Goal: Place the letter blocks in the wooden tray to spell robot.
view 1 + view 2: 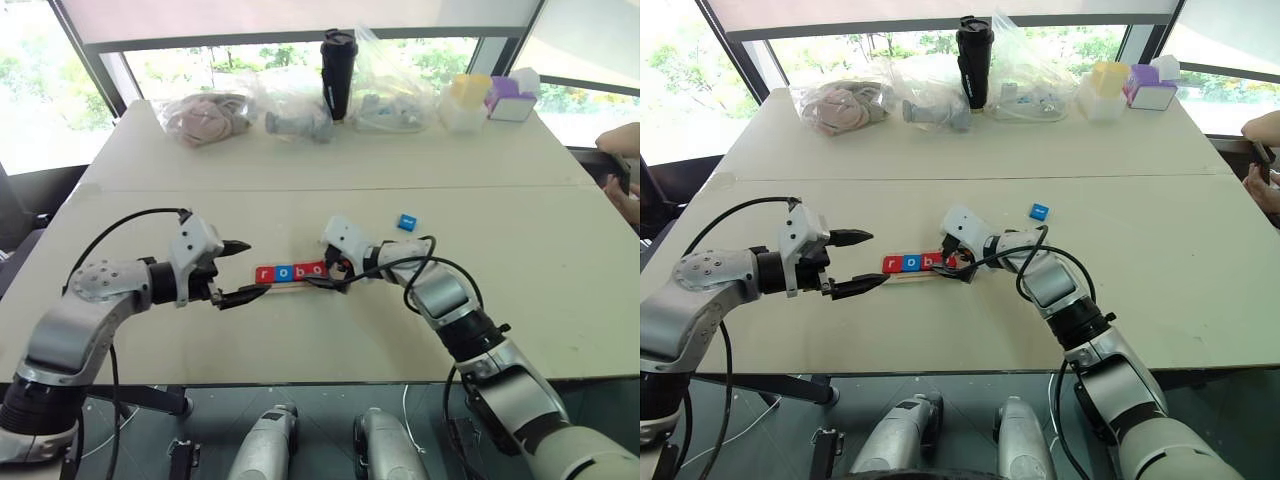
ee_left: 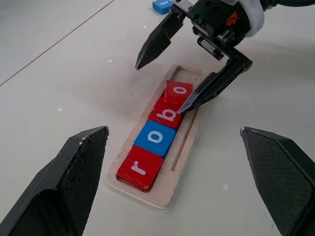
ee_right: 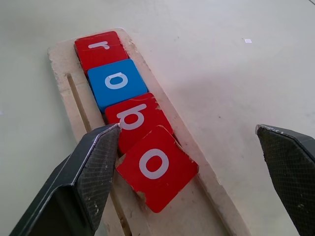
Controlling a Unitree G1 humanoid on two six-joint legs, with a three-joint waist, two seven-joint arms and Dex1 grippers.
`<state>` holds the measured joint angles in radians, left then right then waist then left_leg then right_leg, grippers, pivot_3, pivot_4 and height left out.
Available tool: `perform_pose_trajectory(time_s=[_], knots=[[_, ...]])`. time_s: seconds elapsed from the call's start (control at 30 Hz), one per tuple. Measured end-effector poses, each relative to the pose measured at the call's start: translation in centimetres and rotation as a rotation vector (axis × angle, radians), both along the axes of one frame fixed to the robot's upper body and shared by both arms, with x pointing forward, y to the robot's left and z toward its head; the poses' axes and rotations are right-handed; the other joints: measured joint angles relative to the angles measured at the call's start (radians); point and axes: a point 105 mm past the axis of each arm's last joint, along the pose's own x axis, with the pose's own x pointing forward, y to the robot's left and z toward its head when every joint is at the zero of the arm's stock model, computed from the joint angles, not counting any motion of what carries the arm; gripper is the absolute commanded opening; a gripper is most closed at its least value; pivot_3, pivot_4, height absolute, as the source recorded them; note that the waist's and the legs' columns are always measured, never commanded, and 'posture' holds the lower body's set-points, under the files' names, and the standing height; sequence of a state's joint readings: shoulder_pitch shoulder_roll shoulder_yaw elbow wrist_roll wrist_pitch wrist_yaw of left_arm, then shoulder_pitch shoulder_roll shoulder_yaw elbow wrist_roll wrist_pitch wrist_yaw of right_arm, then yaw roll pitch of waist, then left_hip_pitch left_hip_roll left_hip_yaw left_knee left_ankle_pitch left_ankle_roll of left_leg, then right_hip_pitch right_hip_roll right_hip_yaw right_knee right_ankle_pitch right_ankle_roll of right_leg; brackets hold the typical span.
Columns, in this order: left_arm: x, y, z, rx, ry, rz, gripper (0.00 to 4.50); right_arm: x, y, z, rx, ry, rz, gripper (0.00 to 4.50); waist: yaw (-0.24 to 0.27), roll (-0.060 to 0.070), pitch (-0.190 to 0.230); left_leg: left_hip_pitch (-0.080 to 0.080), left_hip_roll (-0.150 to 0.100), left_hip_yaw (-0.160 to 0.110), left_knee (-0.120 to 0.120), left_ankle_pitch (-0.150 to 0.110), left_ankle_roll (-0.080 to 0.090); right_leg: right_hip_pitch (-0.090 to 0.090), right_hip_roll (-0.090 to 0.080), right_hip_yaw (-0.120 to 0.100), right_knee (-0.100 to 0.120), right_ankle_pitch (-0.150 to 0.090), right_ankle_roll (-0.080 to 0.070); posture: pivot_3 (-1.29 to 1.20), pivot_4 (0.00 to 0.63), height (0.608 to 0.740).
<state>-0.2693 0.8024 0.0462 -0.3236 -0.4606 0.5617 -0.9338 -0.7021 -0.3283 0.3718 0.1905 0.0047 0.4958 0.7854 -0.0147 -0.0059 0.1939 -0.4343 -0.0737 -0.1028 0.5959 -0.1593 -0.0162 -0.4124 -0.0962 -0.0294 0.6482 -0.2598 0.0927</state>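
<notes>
The wooden tray (image 1: 290, 275) is hemmed in at both ends: the left gripper (image 1: 238, 270) hovers spread just off its "r" end, and the right gripper (image 2: 167, 81) straddles the far end, one of its fingers (image 2: 211, 91) touching the tilted red "o" tile (image 2: 177, 92). Bare bench (image 1: 300, 340) lies open along both long sides. The blue tile (image 1: 406, 222) sits apart behind the right wrist, with open bench around it.

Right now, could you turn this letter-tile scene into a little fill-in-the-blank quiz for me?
1. The wooden tray holds ____ letter blocks.
2. The second block, an o, is coloured ____.
3. The red o at the row's end lies ____, not squared up.
4. The loose blue block lies on the ____.

Missing words: four; blue; crooked; table
</notes>
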Motion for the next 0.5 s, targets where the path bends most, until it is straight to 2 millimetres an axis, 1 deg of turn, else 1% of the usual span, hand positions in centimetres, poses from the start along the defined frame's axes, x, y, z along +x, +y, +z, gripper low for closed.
perform_pose_trajectory(time_s=[0.23, 0.37, 0.5], knots=[[0.0, -0.1, -0.1, 0.001, 0.003, -0.003, 4.5, 0.1, -0.5, 0.8, 0.029, -0.004, -0.006, 4.47, 0.0, 0.0, 0.0, 0.0, 0.0, 0.0, 0.0, 0.0, 0.0, 0.0, 0.0, 0.0, 0.0, 0.0, 0.0, 0.0, 0.15, 0.74], [0.0, -0.1, -0.1, 0.002, 0.004, -0.006, 4.5, 0.0, -0.1, 1.7, 0.085, -0.003, -0.001, 4.47, -0.001, 0.0, 0.0, 0.0, 0.0, 0.0, 0.0, 0.0, 0.0, 0.0, 0.0, 0.0, 0.0, 0.0, 0.0, 0.0, 0.15, 0.74], [0.0, -0.1, -0.1, 0.003, 0.004, -0.006, 4.5, 0.2, -0.2, 1.7, 0.079, -0.015, -0.019, 4.47, -0.001, 0.0, 0.0, 0.0, 0.0, 0.0, 0.0, 0.0, 0.0, 0.0, 0.0, 0.0, 0.0, 0.0, 0.0, 0.0, 0.15, 0.74]])
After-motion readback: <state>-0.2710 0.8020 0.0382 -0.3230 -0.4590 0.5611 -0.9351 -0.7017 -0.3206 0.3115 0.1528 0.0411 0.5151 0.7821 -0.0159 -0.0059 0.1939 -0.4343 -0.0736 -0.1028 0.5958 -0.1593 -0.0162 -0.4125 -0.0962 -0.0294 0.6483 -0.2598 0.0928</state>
